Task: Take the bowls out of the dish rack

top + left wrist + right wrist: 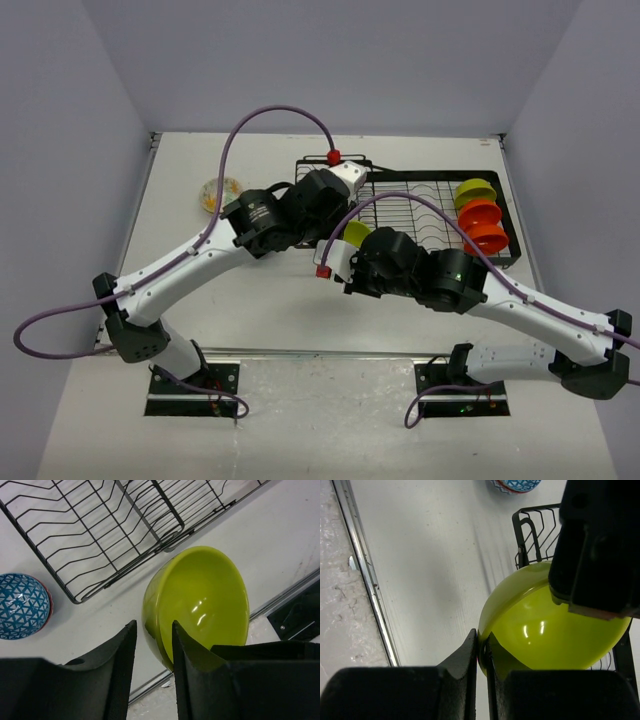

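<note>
A lime green bowl [355, 233] hangs tilted above the table by the near left corner of the black wire dish rack [430, 212]. My right gripper [481, 647] is shut on its rim [545, 630], one finger inside and one outside. My left gripper [154, 645] is open and straddles the rim of the same bowl [205, 600] without closing on it. Three bowls stand on edge at the rack's right end: a lime green bowl [475, 190] and two orange bowls [484, 225]. A blue-patterned bowl [22, 605] sits on the table left of the rack.
A cream floral bowl with a yellow inside [220, 192] sits on the table at the far left. The table's near edge with a metal strip [365, 580] runs just below the grippers. Both arms cross in front of the rack.
</note>
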Robot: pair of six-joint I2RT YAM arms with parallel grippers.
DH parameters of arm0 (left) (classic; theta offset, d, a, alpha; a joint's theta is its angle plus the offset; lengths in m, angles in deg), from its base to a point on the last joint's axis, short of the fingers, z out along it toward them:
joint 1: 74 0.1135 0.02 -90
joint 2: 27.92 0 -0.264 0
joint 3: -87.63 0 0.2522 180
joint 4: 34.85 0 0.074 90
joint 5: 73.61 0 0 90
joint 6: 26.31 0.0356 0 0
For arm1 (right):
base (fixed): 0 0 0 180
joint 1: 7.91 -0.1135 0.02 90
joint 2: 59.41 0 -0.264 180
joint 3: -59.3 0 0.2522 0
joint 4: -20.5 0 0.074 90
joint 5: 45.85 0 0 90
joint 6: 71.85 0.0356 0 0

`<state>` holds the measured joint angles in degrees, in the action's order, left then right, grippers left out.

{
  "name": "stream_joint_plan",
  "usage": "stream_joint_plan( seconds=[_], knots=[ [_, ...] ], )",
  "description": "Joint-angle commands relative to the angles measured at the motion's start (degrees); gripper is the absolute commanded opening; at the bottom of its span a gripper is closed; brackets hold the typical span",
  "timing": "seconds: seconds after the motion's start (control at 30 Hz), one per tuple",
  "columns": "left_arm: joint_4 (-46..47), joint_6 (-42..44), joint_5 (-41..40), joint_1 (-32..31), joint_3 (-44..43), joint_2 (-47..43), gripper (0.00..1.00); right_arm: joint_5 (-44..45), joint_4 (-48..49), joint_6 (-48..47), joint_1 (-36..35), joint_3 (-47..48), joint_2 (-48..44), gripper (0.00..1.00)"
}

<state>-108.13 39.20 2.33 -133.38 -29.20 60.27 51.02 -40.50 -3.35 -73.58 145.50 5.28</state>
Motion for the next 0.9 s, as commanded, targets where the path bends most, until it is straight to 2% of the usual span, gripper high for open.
stream_joint_plan(
  seconds=[0.0, 0.03, 0.13, 0.2, 0.23, 0.43, 0.47, 0.5, 0.53, 0.6, 0.67, 0.7, 0.73, 0.8, 0.83, 0.87],
  knots=[
    [-2.87, -0.82, -4.48, -0.21, -3.28, 1.81, 0.35, 4.19, 1.89, -0.21, -0.51, 2.97, -1.40, 0.00],
    [-3.57, -0.91, -5.18, -0.22, -3.46, 2.60, 0.39, 5.33, 2.41, -0.21, -0.69, 2.79, -1.40, 0.00],
    [-4.28, -0.91, -6.06, -0.30, -3.72, 3.75, 0.41, 6.13, 3.03, -0.65, -0.78, 2.70, -1.58, 0.00],
    [-4.28, -1.00, -7.20, -0.39, -3.81, 4.01, 0.07, 5.96, 3.56, -0.83, -0.86, 2.44, -1.75, 0.00],
    [-4.28, -1.35, -7.81, -0.48, -4.16, 3.84, 0.00, 5.87, 3.91, -0.91, -0.95, 2.18, -1.76, 0.00],
    [-2.09, -4.51, -15.55, -0.48, -3.73, -0.71, 0.00, 4.29, 6.80, -1.27, -1.04, 0.68, -2.19, 0.00],
    [-1.39, -5.56, -17.38, -0.48, -2.59, -1.77, 0.00, 4.98, 7.51, -1.35, -1.04, 0.33, -2.46, 0.05],
    [-0.95, -6.18, -18.62, -0.48, -1.88, -2.92, 0.00, 5.69, 8.30, -1.27, -1.04, 0.07, -2.63, 0.19],
    [-0.51, -7.14, -22.37, -0.39, -1.35, -4.93, 0.00, 6.56, 9.87, -1.09, -1.04, -0.81, -3.59, 0.64],
    [-1.55, -10.74, -26.78, 0.66, 0.05, -8.09, 0.00, 9.02, 11.90, -0.39, -1.04, -2.73, -5.00, 0.99],
    [-0.86, -12.95, -28.56, 6.79, 4.33, -11.00, 0.00, 11.48, 15.59, 1.54, -1.04, -4.41, -8.34, 0.99],
    [2.45, -13.12, -27.52, 10.21, 6.89, -15.28, 0.00, 14.54, 18.65, 2.15, -1.04, -6.51, -9.74, 0.99],
    [5.01, -12.43, -23.94, 18.42, 9.96, -17.93, 0.00, 17.09, 20.51, 4.16, -0.95, -7.74, -12.71, 0.99],
    [12.11, -12.34, -20.06, 27.69, 19.10, -24.94, 0.00, 24.28, 25.94, 6.46, -0.86, -11.16, -15.72, 0.99],
    [15.11, -12.68, -16.56, 37.65, 24.18, -28.03, 0.00, 28.50, 28.32, 9.95, -0.34, -12.84, -18.43, 0.99],
    [15.14, -12.86, -14.17, 43.23, 24.23, -28.06, 0.00, 28.55, 28.35, 12.16, -0.34, -12.85, -19.67, 0.99]
  ],
)
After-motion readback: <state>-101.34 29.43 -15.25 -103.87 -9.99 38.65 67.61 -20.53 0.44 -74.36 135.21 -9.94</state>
